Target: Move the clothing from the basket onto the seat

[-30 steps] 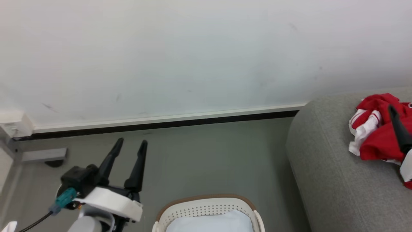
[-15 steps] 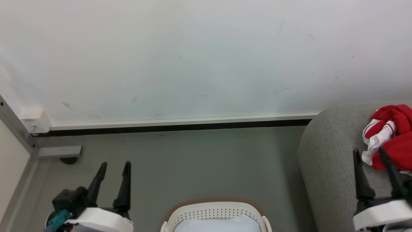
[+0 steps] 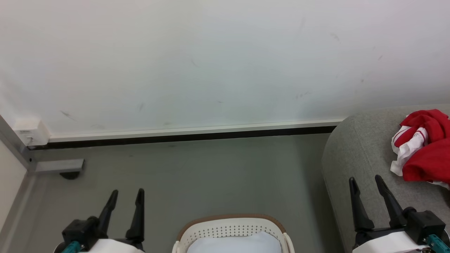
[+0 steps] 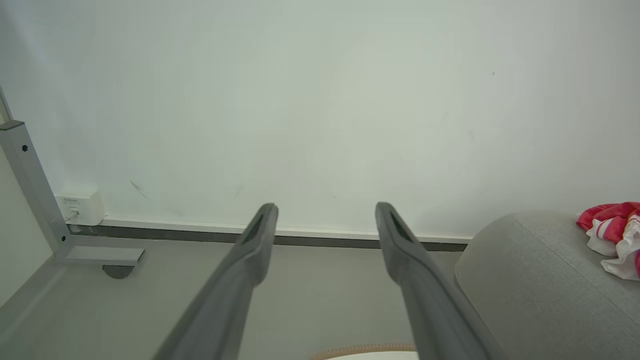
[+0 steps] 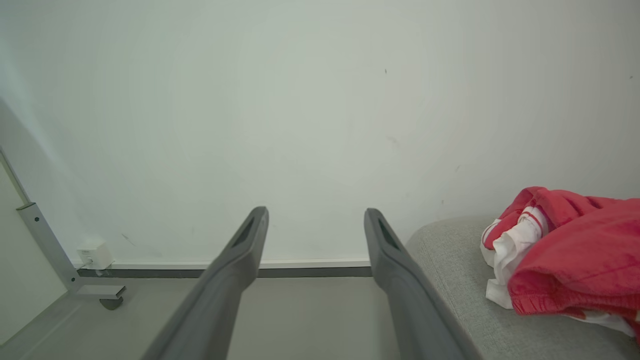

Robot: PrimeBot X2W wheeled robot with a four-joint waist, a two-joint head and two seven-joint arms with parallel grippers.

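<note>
two tools sit low in my head view, both spread wide and gripping nothing. the left tool (image 3: 127,191) is at the lower left above the grey floor (image 3: 211,168). the right tool (image 3: 364,178) is at the lower right, in front of the rounded end of the large light-grey fabric sofa (image 3: 351,151). the crumpled red sports clothing with white panels (image 3: 427,160) lies heaped on the sofa's seat at the far right, up the view from the right tool and apart from its fingers. in my right wrist view the heap sits right of the spread fingers and touches neither. between the tools, at the bottom edge, i see the rounded white perforated plastic basket with a brown rim (image 3: 228,228) on the floor, near the sofa but not touching it. a plain white cloth liner (image 3: 232,244) shows inside it. a white wall (image 3: 211,52) with a dark skirting strip runs behind.
</note>
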